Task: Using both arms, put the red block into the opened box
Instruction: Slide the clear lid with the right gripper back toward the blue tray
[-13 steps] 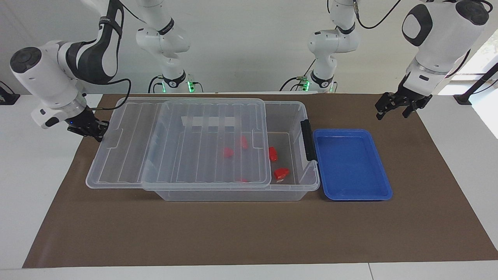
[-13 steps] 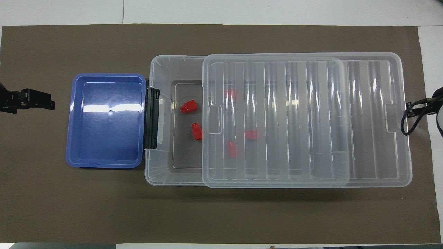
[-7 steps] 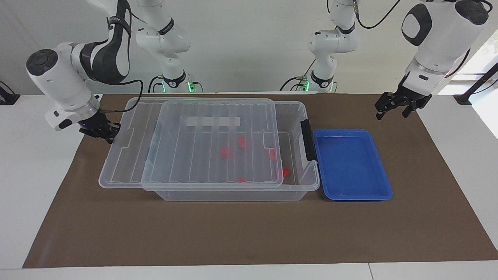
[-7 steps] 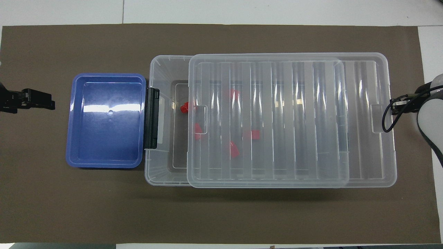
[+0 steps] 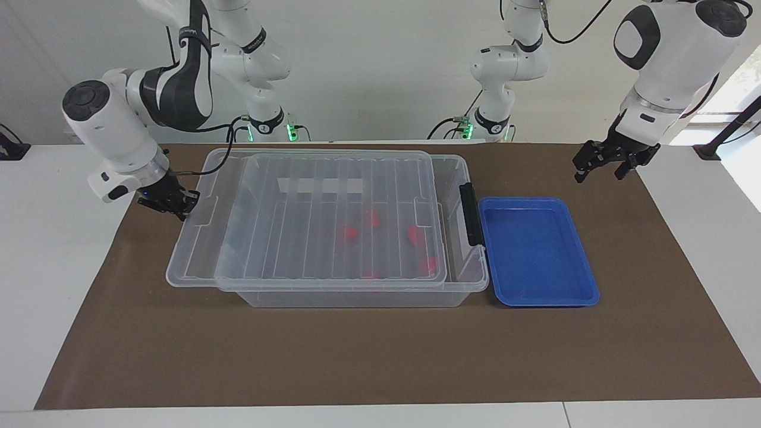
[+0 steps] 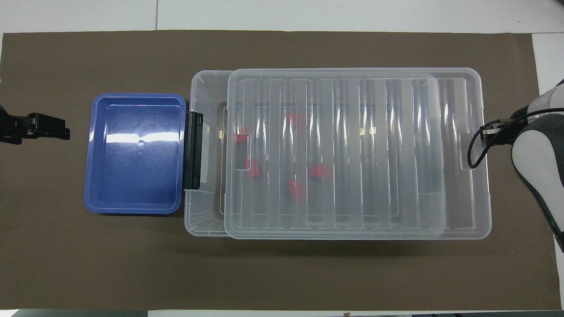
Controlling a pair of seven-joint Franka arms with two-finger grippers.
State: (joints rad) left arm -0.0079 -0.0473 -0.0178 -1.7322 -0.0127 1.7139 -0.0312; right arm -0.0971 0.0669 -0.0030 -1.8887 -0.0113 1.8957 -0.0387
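Note:
Several red blocks [image 5: 348,233] [image 6: 320,171] lie in the clear box [image 5: 469,279] [image 6: 202,220], all seen through its ribbed lid [image 5: 309,208] [image 6: 352,154]. The lid rests on the box, shifted toward the right arm's end. It leaves a narrow open strip by the black latch handle [image 5: 471,214] [image 6: 194,149]. My right gripper [image 5: 172,204] [image 6: 488,132] is shut, its tips against the lid's overhanging end rim. My left gripper [image 5: 603,163] [image 6: 48,130] hangs open over the mat, holding nothing.
A shallow blue tray [image 5: 585,294] [image 6: 132,207] sits empty beside the box's latch end, between the box and the left gripper. A brown mat [image 5: 380,356] [image 6: 282,273] covers the table under everything.
The lid has slid toward the left arm's end, covering the two blocks that lay uncovered. My right gripper moved along with the lid's end. The left arm stayed still.

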